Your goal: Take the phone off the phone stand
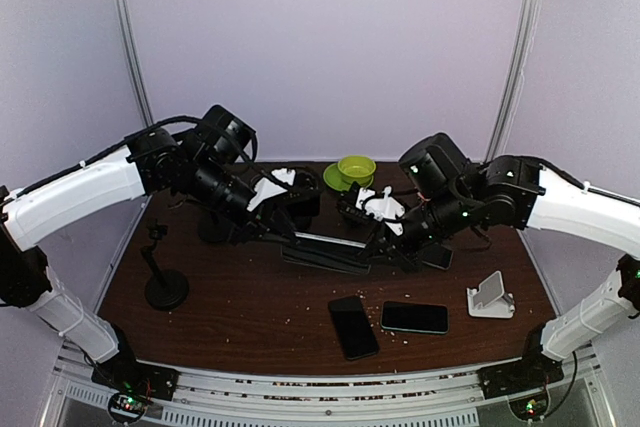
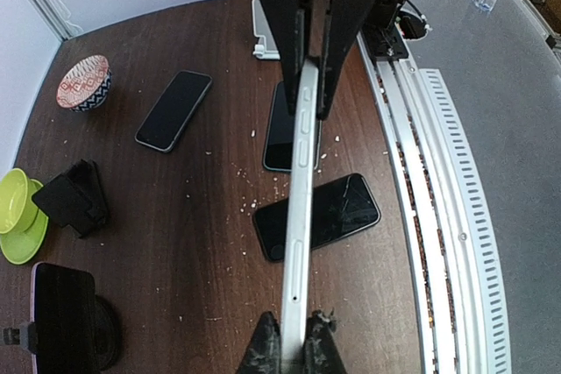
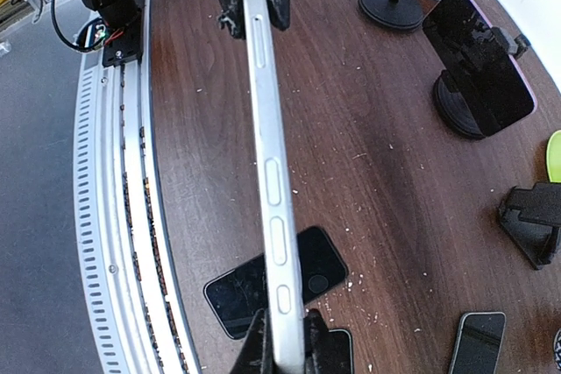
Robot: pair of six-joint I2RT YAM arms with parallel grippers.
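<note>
A silver-edged phone (image 1: 325,253) hangs above the middle of the table, held at both ends. My left gripper (image 1: 287,235) is shut on its left end. In the left wrist view its fingertips (image 2: 294,349) clamp the phone's edge (image 2: 298,216). My right gripper (image 1: 385,247) is shut on the other end, and its fingertips (image 3: 285,349) clamp the same edge (image 3: 270,155) in the right wrist view. An empty white phone stand (image 1: 490,297) sits at the right front. Another phone rests on a round black stand (image 3: 478,63).
Two dark phones (image 1: 353,327) (image 1: 414,317) lie flat below the held one, and another (image 1: 437,257) lies near the right gripper. A black pole stand (image 1: 163,282) is at the left. A green bowl (image 1: 355,169) is at the back, with a black wedge stand (image 2: 74,199) and a patterned bowl (image 2: 85,82).
</note>
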